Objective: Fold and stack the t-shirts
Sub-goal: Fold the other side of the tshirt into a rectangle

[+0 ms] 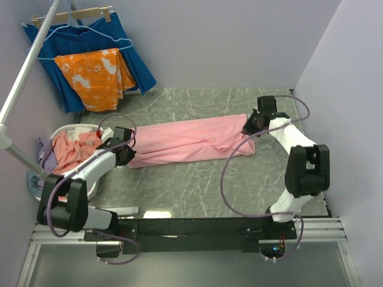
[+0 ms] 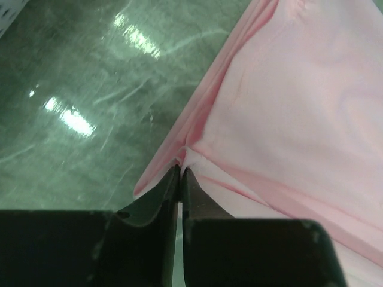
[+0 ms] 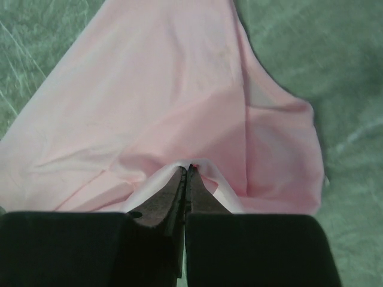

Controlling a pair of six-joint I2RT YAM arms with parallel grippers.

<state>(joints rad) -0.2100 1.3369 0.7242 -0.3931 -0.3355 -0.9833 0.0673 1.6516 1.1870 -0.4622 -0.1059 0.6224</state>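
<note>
Pink t-shirt (image 1: 191,140) spans green marbled table (image 1: 197,191) between lilac walls (image 1: 227,42), left hand (image 1: 128,156) and right hand (image 1: 247,127) pinching its ends.

Lilac walls (image 1: 239,42), glossy green marble tabletop (image 1: 179,185)

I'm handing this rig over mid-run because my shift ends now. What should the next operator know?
Left gripper: jaws shut on the left end of the light pink t-shirt.
Right gripper: jaws shut on its right end.
It lies stretched in a long band on the table, apparently folded lengthwise.
The salmon-pink shirt and lilac shirt sit in the basket.
Left to do: finish this fold, then fold the rest and stack them.
</note>
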